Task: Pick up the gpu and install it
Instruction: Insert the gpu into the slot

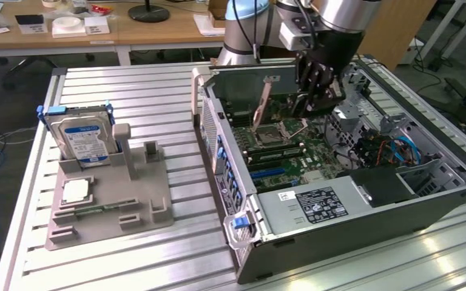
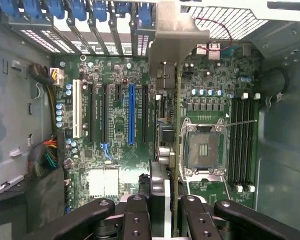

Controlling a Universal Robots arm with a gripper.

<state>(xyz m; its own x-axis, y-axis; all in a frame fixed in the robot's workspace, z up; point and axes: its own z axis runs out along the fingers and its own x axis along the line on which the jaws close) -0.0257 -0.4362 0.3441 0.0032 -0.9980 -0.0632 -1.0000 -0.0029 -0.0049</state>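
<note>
Claw [image 2: 162, 220], seen down its own length in the wrist view, is pressed together on the gpu [image 2: 177, 150], fingers [image 2: 135, 220] flat against either face of the card. It hangs inside the open case [image 1: 427, 212], which lies on its side on the ribbed desk [image 1: 136, 91].

In the exterior view the claw [image 1: 304, 112] stands over the far half of the board [image 1: 286, 154], above the socket [image 1: 269, 130], and looks to be clear of the board rather than down on it. A grey holder [image 1: 148, 212] sits on the desk at that view's left, well apart from the case, with the hard drive [image 1: 83, 136] upright in it.

The wrist view gives the line-up. The gpu is edge-on, its long axis parallel to the slots, and its silvery end [image 2: 177, 35] points toward the row of blue clips [image 2: 70, 10] at the case's back wall. The card lies just beside the socket [image 2: 204, 147], between it and the blue slot [image 2: 131, 115]. So the slots are off to one side of the card, not under it: the gap to close is sideways, across the card's thin face, toward the power supply [image 1: 322, 203].

Height reads better from outside, and sideways offset and squareness to the slots from the wrist.
</note>
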